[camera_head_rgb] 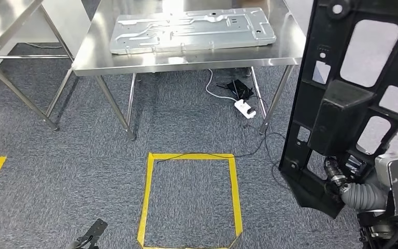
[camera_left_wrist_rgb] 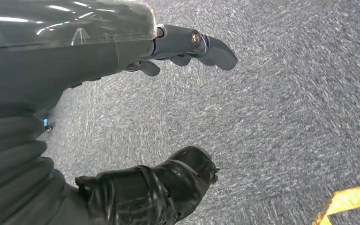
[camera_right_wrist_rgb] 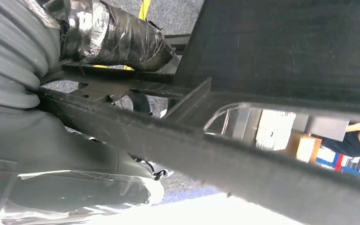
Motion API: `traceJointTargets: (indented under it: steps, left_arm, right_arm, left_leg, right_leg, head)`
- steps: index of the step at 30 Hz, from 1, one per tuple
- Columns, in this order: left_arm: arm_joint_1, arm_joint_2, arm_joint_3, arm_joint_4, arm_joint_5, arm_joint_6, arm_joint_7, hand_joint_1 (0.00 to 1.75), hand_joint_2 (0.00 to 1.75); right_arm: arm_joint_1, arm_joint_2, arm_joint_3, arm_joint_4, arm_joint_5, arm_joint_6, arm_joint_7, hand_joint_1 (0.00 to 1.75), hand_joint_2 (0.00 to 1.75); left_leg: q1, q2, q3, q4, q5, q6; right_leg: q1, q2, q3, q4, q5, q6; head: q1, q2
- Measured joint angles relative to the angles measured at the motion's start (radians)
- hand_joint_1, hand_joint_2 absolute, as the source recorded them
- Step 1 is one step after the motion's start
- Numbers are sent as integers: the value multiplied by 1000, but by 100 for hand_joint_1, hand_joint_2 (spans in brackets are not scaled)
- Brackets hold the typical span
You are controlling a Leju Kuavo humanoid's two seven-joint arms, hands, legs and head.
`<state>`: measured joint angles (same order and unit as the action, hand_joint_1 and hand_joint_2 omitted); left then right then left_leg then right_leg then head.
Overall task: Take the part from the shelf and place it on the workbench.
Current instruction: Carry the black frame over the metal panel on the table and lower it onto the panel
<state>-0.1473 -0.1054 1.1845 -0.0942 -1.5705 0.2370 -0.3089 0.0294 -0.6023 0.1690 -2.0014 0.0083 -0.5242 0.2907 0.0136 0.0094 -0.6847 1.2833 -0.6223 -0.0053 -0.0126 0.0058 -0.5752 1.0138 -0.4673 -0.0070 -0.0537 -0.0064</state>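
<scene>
Right hand (camera_right_wrist_rgb: 98,42) clamped on black part (camera_head_rgb: 352,98), held upright at robot's right, fingers probably wrapped round lower edge. Left hand (camera_left_wrist_rgb: 168,47) hangs empty, fingers apart. Workbench (camera_head_rgb: 186,59) ahead already carries 1 metal panel (camera_head_rgb: 192,28); risk: part strikes bench edge or panel when lowered.

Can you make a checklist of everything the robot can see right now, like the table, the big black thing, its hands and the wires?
Surface: steel workbench ahead, shiny, with a grey metal panel lying flat on it.
Job's things: black plastic part held upright at the right, not yet on the workbench.
Clutter: the metal panel, and a black crumpled bundle on the floor under the workbench.
Hands: right hand grips the black part's edge; left hand hangs over the carpet, fingers apart, holding nothing.
Cables: white power strip and dark cables on the floor under the workbench.
Surroundings: grey carpet, yellow tape square, a second steel table at left.
</scene>
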Motion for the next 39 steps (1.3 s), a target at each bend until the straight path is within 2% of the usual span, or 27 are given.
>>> traceJointTargets:
  steps: [1,2,4,5,6,8,11,13,15,16,17,19,20,21,22,26,27,28,30,31,32,33,34,35,36,37,39]
  left_arm:
    - [1,0,0,0,0,0,2,0,175]
    - [2,0,0,0,0,0,3,0,175]
    - [2,2,0,0,0,0,6,0,175]
    - [2,3,0,0,0,0,7,0,175]
    - [1,4,0,0,0,0,7,0,175]
    - [-1,5,0,0,0,-1,9,0,175]
    - [-1,5,0,0,0,-1,9,0,175]
    - [-2,5,0,0,0,-1,9,0,175]
    - [-1,5,0,0,0,-2,9,0,175]
    - [0,5,0,0,0,-2,9,0,175]
    - [1,5,0,0,0,-2,9,0,175]
    - [2,6,0,0,0,-2,9,0,175]
    - [2,6,0,0,0,-2,9,0,175]
    - [1,7,0,0,0,-1,10,0,175]
    - [0,8,0,0,0,-1,10,0,175]
    - [-3,8,0,0,0,0,10,0,175]
    - [-4,8,0,0,0,0,11,0,175]
    - [-4,9,0,0,0,0,12,0,175]
    - [-4,9,0,0,0,0,13,0,175]
    - [-1,9,0,0,0,0,14,0,175]
    - [1,10,0,0,0,0,14,0,175]
    - [3,10,0,0,0,0,15,0,175]
    - [3,11,0,0,0,0,15,0,175]
    - [4,13,0,0,0,0,15,0,175]
    - [4,14,0,0,0,0,15,0,175]
    - [4,16,0,0,0,0,15,0,175]
    - [3,17,0,0,0,0,16,0,175]
  right_arm:
    - [0,1,0,0,0,0,0,175,175]
    - [0,2,0,0,0,1,0,175,175]
    - [0,4,0,0,1,1,0,175,175]
    - [-1,5,0,1,1,2,0,175,175]
    - [-2,6,0,1,2,3,0,175,175]
    - [-4,8,0,2,4,5,0,175,175]
    - [-5,7,0,2,7,5,0,175,175]
    - [-6,7,0,3,8,6,0,175,175]
    - [-4,8,0,5,9,6,0,175,175]
    - [-3,8,0,7,9,6,0,175,175]
    - [-2,8,0,9,9,6,0,175,175]
    - [-1,8,0,11,9,6,0,175,175]
    - [-2,9,0,12,9,6,0,175,175]
    - [-3,10,0,13,9,6,0,175,175]
    - [-3,12,0,14,9,6,0,175,175]
    - [2,14,0,16,10,6,0,175,175]
    - [1,14,0,16,10,5,0,175,175]
    - [2,14,0,16,10,5,-1,175,175]
    - [3,14,0,16,10,5,-1,175,175]
    - [5,14,0,16,10,5,-1,175,175]
    - [6,14,0,17,10,5,-1,175,175]
    - [7,14,0,17,10,5,-1,175,175]
    - [7,14,0,17,10,5,-1,175,175]
    - [7,15,0,17,10,5,-1,175,175]
    - [7,15,0,17,10,5,-1,175,175]
    - [8,16,0,18,10,5,-1,175,175]
    - [9,17,0,19,10,5,-1,175,175]
  left_leg:
    - [0,0,-21,20,10,2]
    - [-1,0,-22,-1,41,5]
    - [-6,-4,22,-127,128,21]
    - [-10,-7,49,-188,155,29]
    - [-13,-9,67,-229,167,36]
    - [-19,-11,78,-252,159,41]
    - [-10,-9,95,-275,159,50]
    - [-4,-8,113,-288,156,58]
    - [-3,-7,124,-288,145,62]
    - [-2,-7,131,-288,139,61]
    - [0,-8,140,-286,131,58]
    - [5,-9,160,-281,112,48]
    - [6,-10,166,-277,101,39]
    - [6,-11,169,-274,91,31]
    - [4,-11,171,-272,85,24]
    - [5,-8,176,-261,64,4]
    - [6,-8,161,-224,46,0]
    - [6,-8,129,-166,22,-2]
    - [5,-8,37,-22,-21,-2]
    - [4,-8,0,22,-21,0]
    - [4,-8,-21,30,0,3]
    - [2,-9,-21,-3,42,9]
    - [-1,-10,-5,-68,96,17]
    - [-5,-11,17,-131,137,27]
    - [-9,-12,38,-189,163,35]
    - [-13,-13,50,-221,172,40]
    - [-18,-13,60,-243,164,43]
  right_leg:
    - [2,2,5,0,-5,-2]
    - [5,5,13,0,-10,-2]
    - [8,9,29,0,-22,-1]
    - [10,11,34,0,-27,1]
    - [11,12,37,0,-31,5]
    - [10,14,37,-3,-34,15]
    - [9,11,34,12,-48,29]
    - [5,6,-18,111,-88,38]
    - [-3,5,-102,244,-125,47]
    - [-8,4,-130,275,-118,53]
    - [-13,3,-141,271,-93,58]
    - [-22,-2,-110,157,-2,67]
    - [-23,-5,-85,95,28,70]
    - [-22,-7,-65,48,44,67]
    - [-19,-7,-55,27,43,61]
    - [-17,-1,-41,21,21,27]
    - [-18,-1,-34,19,16,19]
    - [-17,-1,-27,18,12,13]
    - [-12,-1,-18,18,2,3]
    - [-9,1,-12,18,-4,1]
    - [-6,3,-4,18,-10,0]
    - [-4,6,6,18,-17,0]
    - [-1,8,18,17,-26,0]
    - [1,9,26,17,-33,2]
    - [3,11,32,16,-40,5]
    - [3,12,34,15,-44,9]
    - [2,15,38,7,-46,21]
  head:
    - [0,0]
    - [0,0]
    - [1,0]
    - [2,0]
    - [3,0]
    - [4,0]
    - [6,0]
    - [10,0]
    - [11,0]
    - [10,0]
    - [11,0]
    - [11,0]
    - [13,0]
    - [15,0]
    - [15,0]
    - [8,0]
    - [6,0]
    - [4,0]
    - [2,0]
    - [2,0]
    - [2,0]
    - [2,0]
    - [2,0]
    - [3,0]
    - [6,0]
    - [7,0]
    - [9,0]
